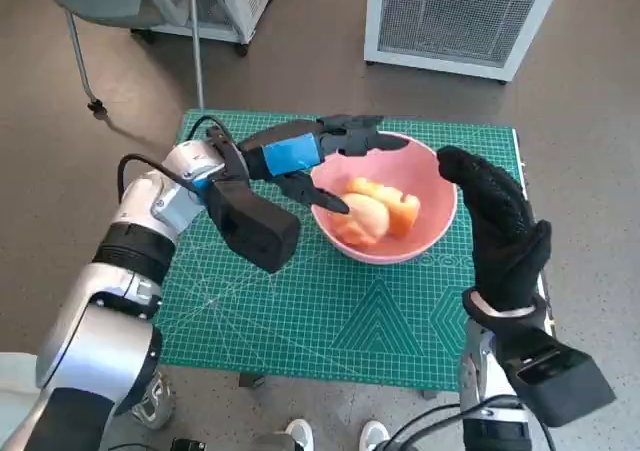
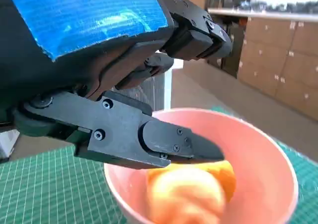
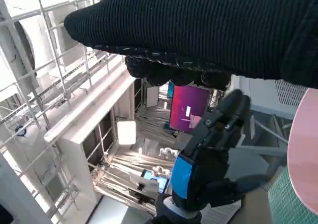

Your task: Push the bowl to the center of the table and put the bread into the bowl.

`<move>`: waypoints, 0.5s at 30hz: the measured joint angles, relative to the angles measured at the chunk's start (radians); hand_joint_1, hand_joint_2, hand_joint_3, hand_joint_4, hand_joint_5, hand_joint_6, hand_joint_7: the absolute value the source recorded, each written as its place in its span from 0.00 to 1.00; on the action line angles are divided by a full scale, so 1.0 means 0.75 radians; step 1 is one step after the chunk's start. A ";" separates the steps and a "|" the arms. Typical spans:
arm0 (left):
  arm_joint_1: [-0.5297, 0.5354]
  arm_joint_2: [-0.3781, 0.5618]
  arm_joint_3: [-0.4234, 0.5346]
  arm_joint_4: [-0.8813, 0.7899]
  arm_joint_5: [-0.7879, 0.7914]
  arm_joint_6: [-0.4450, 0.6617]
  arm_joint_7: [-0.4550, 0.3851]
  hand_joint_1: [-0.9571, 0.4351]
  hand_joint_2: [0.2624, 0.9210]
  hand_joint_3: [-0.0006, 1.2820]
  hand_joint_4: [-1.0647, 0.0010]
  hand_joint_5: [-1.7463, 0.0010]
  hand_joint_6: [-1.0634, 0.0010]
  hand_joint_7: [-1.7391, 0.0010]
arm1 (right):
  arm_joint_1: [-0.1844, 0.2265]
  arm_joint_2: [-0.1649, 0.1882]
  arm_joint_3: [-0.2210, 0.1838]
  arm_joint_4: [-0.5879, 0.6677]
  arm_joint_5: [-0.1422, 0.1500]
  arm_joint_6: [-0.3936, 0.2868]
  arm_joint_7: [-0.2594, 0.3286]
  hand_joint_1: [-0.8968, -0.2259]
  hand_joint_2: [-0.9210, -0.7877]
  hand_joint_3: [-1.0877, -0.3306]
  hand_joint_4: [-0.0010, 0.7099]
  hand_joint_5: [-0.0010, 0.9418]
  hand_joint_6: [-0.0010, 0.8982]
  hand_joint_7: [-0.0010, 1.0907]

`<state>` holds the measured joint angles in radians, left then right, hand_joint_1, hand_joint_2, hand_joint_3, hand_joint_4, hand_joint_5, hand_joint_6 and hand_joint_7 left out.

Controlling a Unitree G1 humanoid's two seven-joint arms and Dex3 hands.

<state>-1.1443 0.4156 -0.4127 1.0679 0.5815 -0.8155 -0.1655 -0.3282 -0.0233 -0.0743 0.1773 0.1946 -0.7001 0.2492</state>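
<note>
On the green cutting mat (image 1: 300, 311) covering the surface: pink bowl (image 1: 440, 206), smooth, round, glossy, near centre, holding soft golden bread (image 1: 375, 211). Left hand (image 1: 310, 156) spread, empty, over the rim; right hand (image 1: 500, 221) open beside. Risk: careless withdrawal clipping the rim, tipping it.

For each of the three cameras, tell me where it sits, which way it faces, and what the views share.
Head view: on the robot's head, looking steeply down at the green mat; both forearms, the left hand and the right hand show.
Left wrist view: behind the left hand, looking along its fingers into the pink bowl holding bread.
Right wrist view: behind the right hand, facing across the bowl's rim towards the room.
Shared: all three show the bowl and the left hand.
</note>
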 measured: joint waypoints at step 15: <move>0.238 -0.065 0.372 -0.131 -0.656 -0.004 -0.264 0.28 1.00 0.31 0.86 0.98 0.73 0.95 | -0.093 -0.047 -0.054 -0.010 0.001 0.052 -0.031 0.56 0.00 0.40 0.23 0.29 0.00 0.63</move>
<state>-0.9655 0.3670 -0.1337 0.9695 0.0894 -0.8188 -0.3637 -0.3982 -0.0586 -0.1146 0.1699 0.1954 -0.6615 0.2261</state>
